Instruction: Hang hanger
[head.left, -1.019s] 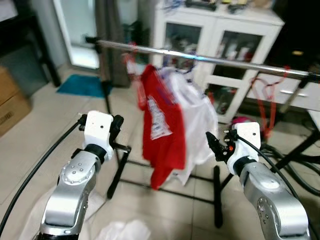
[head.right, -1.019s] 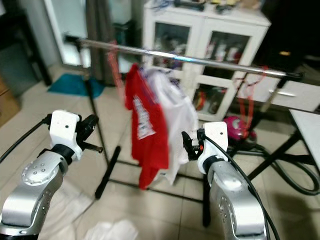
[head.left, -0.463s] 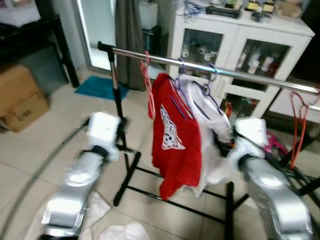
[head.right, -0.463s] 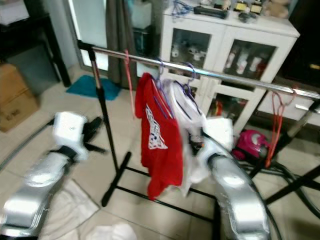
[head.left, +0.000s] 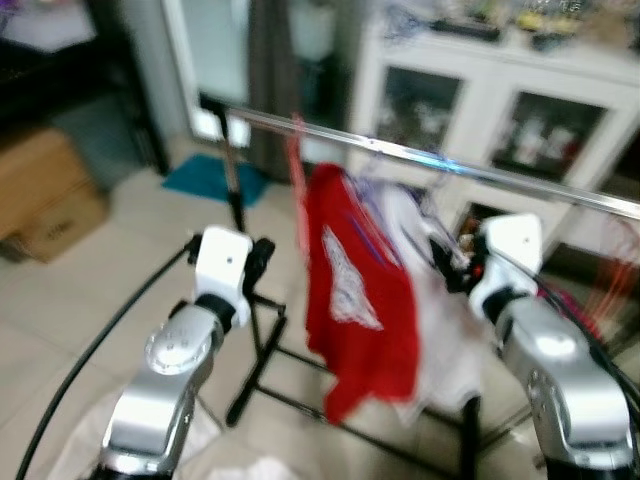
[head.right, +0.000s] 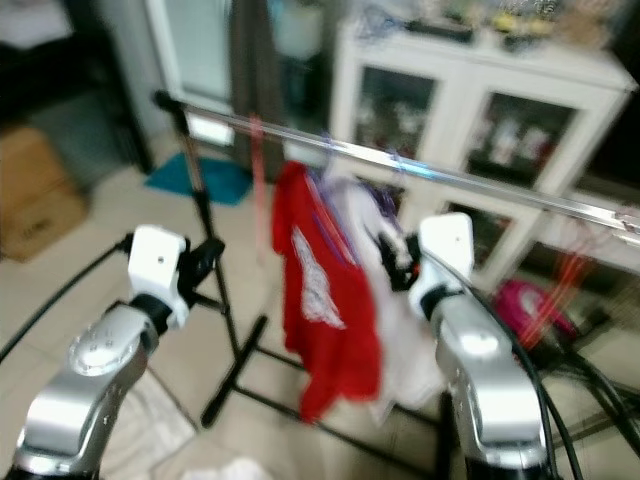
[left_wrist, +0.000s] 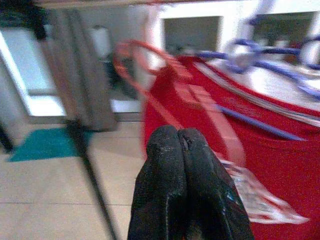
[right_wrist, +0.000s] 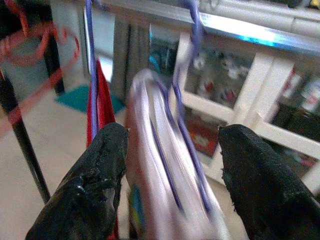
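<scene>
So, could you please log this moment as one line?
left gripper: shut, empty | right gripper: open at white shirt | red shirt, white shirt: hung on rail

This is a room in a lived-in home. A chrome clothes rail on a black stand (head.left: 420, 160) carries a red T-shirt (head.left: 362, 290) over pale floor tiles (head.left: 90, 300). Behind it stands a white glass-doored cabinet (head.right: 505, 125) with clutter on top, plus brown cardboard boxes (head.left: 45, 195) and a small teal floor mat (head.left: 210, 180).

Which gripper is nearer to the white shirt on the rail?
Right. The right gripper is open right at the white shirt; the left gripper is shut to the left of the red shirt.
</scene>
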